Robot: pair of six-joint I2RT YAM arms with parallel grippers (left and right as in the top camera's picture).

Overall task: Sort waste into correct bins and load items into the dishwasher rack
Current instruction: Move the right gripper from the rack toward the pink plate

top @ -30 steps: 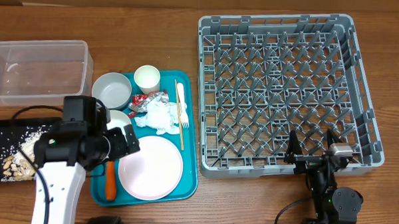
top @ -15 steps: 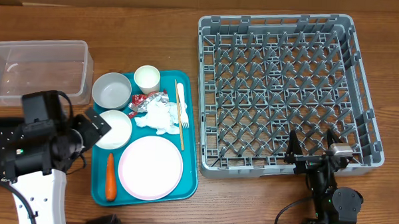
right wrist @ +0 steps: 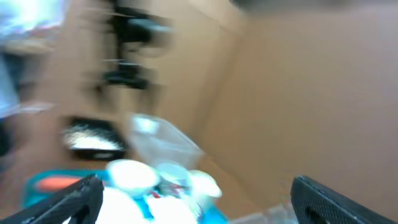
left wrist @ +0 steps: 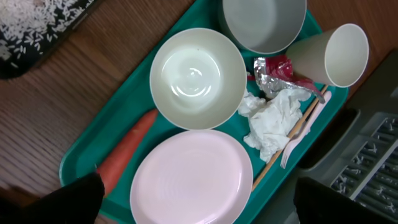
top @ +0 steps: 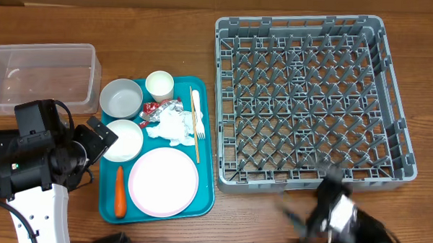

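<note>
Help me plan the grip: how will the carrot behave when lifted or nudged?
The carrot looks stiff and smooth, so it probably won't flop but may slip. Being round and tapered, it could roll, though the tray rim and the plate beside it would likely stop it.

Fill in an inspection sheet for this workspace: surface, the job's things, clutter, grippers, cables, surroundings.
Surface: wooden table with a teal tray on it.
Job's things: dishwasher rack empty; on the teal tray are pink plate, whitish bowl, grey bowl, cup, napkin, foil wrapper, carrot, fork, wooden stick; clear tub shows no waste; black tray holds rice-like scraps.
Clutter: nothing seen.
Grippers: left gripper open, holding nothing, facing the teal tray; right gripper open, its view blurred.
Cables: black cable beside the left arm.
Surroundings: brown wall, blurred.
</note>
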